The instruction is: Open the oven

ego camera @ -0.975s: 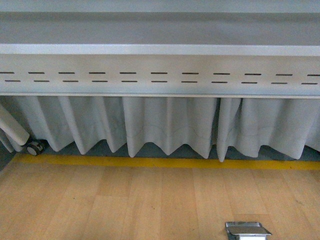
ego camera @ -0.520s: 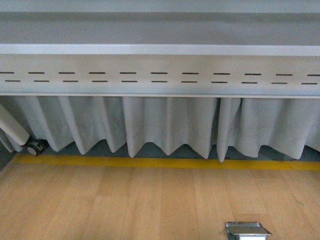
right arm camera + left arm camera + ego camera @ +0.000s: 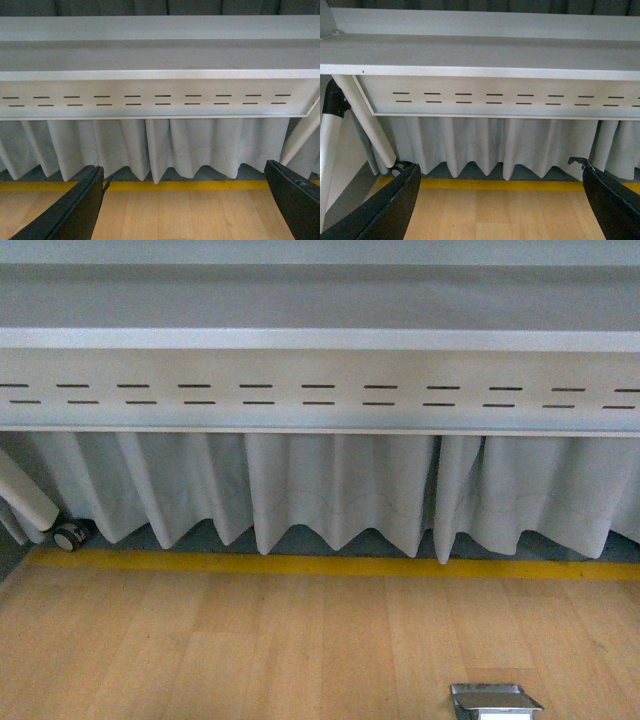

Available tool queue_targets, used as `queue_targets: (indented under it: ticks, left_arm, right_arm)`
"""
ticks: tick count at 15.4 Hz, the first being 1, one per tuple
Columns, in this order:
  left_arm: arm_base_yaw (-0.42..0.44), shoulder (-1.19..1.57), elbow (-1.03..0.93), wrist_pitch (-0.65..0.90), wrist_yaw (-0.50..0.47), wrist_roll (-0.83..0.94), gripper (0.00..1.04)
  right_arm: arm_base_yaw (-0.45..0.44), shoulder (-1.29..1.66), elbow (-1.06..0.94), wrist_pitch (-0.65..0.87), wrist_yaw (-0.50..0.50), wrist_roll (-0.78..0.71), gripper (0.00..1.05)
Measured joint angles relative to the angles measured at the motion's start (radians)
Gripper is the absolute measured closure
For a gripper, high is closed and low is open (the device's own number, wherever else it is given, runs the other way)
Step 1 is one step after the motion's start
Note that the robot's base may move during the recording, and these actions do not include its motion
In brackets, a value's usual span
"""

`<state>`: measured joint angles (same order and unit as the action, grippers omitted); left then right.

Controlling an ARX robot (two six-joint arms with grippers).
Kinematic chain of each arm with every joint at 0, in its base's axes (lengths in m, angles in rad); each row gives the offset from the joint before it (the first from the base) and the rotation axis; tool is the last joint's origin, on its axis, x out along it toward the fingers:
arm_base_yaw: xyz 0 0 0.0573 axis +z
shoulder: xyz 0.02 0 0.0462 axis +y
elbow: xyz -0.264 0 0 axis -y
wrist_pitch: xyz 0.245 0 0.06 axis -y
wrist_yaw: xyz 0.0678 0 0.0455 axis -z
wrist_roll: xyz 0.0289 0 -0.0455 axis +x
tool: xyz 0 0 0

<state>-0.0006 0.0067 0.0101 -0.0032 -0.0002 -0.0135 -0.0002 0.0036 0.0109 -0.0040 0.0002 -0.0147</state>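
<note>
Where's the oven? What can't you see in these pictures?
Oven: in no view; every camera looks below the table edge.
Table top: hidden from underneath, all views.
Metal floor box: cut by the front view's bottom edge.
Left gripper, right gripper: open fingers cut by wrist views' edges.
Behind the curtain: covered.

Left black plastic gripper (image 3: pixel 494 165) and right black plastic gripper (image 3: pixel 185 166): both agape.
Each one's two curved fingers (image 3: pixel 395 205) stand far apart in its wrist view.
</note>
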Motion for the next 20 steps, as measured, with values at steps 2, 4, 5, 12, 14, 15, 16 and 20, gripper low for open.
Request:
queue_targets:
  ticks: [2,4,5,12,14,15,16,20]
  left_arm:
    - [0.000,0.000,0.000,0.000,0.000,0.000,0.07]
    - [0.000,0.000,0.000,0.000,0.000,0.000,0.07]
    - [0.000,0.000,0.000,0.000,0.000,0.000,0.07]
    - [0.000,0.000,0.000,0.000,0.000,0.000,0.07]
    - [0.000,0.000,0.000,-0.001,0.000,0.000,0.07]
    - [0.000,0.000,0.000,-0.001,0.000,0.000,0.07]
    - [0.000,0.000,0.000,0.000,0.000,0.000,0.07]
    - [0.000,0.000,0.000,0.000,0.000,0.000,0.07]
  right_arm:
    - [0.000,0.000,0.000,0.000,0.000,0.000,0.06]
    - [0.000,0.000,0.000,0.000,0.000,0.000,0.06]
    - [0.000,0.000,0.000,0.000,0.000,0.000,0.06]
    - [0.000,-0.001,0.000,-0.001,0.001,0.000,0.06]
    - [0.000,-0.001,0.000,0.000,0.000,0.000,0.06]
    - [0.000,-0.001,0.000,0.000,0.000,0.000,0.06]
    - [0.000,-0.001,0.000,0.000,0.000,0.000,0.06]
    - [0.000,-0.001,0.000,0.000,0.000,0.000,0.06]
